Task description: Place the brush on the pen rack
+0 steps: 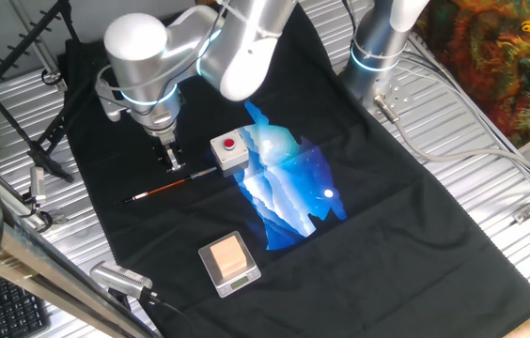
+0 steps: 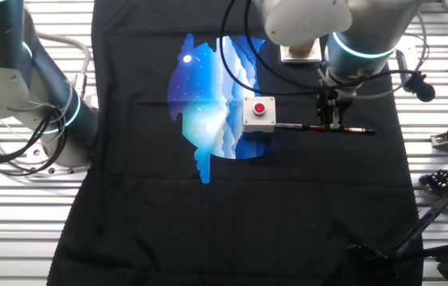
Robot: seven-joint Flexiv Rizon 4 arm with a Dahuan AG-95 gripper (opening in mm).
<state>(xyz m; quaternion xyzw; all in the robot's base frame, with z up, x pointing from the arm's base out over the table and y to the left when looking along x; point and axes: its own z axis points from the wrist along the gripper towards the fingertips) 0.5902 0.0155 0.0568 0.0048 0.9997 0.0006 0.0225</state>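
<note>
**Gripper low over the brush on the black cloth**

Nearest the camera in one fixed view sits a small scale (image 1: 228, 264) carrying a pale block (image 1: 226, 253), resting on the black cloth (image 1: 415, 235) that covers the ribbed table (image 1: 476, 122). Beyond it, the cloth's blue-and-white print (image 1: 288, 192) spreads toward the middle. The brush (image 1: 173, 184) lies flat on the cloth just left of the print, its handle running left to right, and one end reaches a grey box with a red button (image 1: 229, 150). The gripper (image 1: 173, 160) stands straight down over the brush's middle; in the other fixed view its dark fingers (image 2: 322, 111) appear across the handle (image 2: 327, 128). They are above it, neither pinching nor straddling it. At the far left, off the cloth, the pen rack (image 1: 35, 42) rises, well apart from the brush.
</note>
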